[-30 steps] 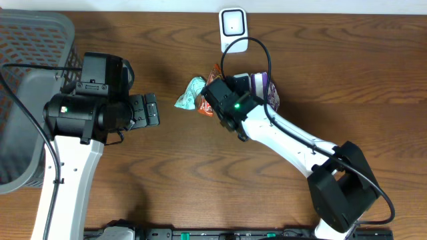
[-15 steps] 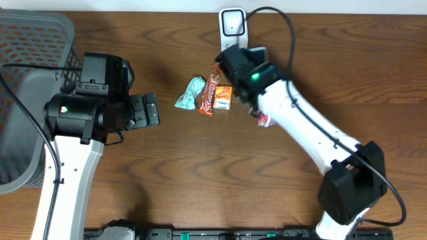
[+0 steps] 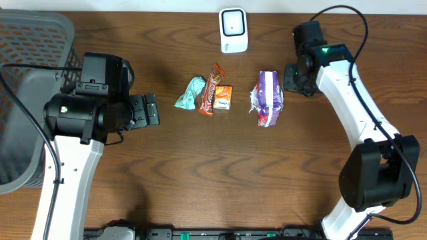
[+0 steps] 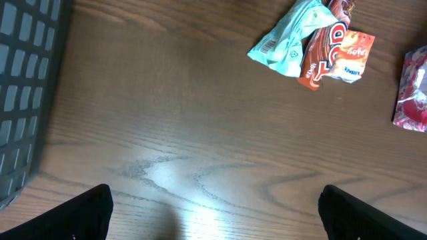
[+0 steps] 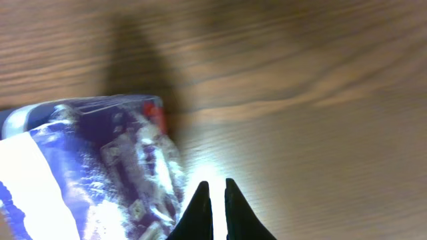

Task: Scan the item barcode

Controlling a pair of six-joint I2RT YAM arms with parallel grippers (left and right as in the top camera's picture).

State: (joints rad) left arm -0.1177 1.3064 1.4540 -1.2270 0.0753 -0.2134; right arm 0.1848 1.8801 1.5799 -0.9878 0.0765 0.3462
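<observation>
The white barcode scanner (image 3: 233, 30) stands at the table's back edge. A purple snack packet (image 3: 267, 98) lies flat on the wood, right of a teal packet (image 3: 192, 93) and two orange packets (image 3: 215, 93). My right gripper (image 3: 288, 79) hovers just right of the purple packet (image 5: 87, 167). In the right wrist view the right gripper (image 5: 215, 185) is shut with nothing between the tips, over bare wood beside the packet. My left gripper (image 3: 155, 110) stays left of the pile. The left wrist view shows the left gripper (image 4: 213, 213) wide open and empty.
A grey mesh basket (image 3: 30, 80) fills the far left, and its wall (image 4: 23, 87) shows in the left wrist view. The teal packet (image 4: 290, 40) and an orange packet (image 4: 337, 57) lie ahead of the left gripper. The right arm's cable (image 3: 347, 13) arcs above its forearm.
The right arm has swung from over the snack pile, past the scanner, to the right rear. The purple packet now lies uncovered on the table. The right jaws have closed.
</observation>
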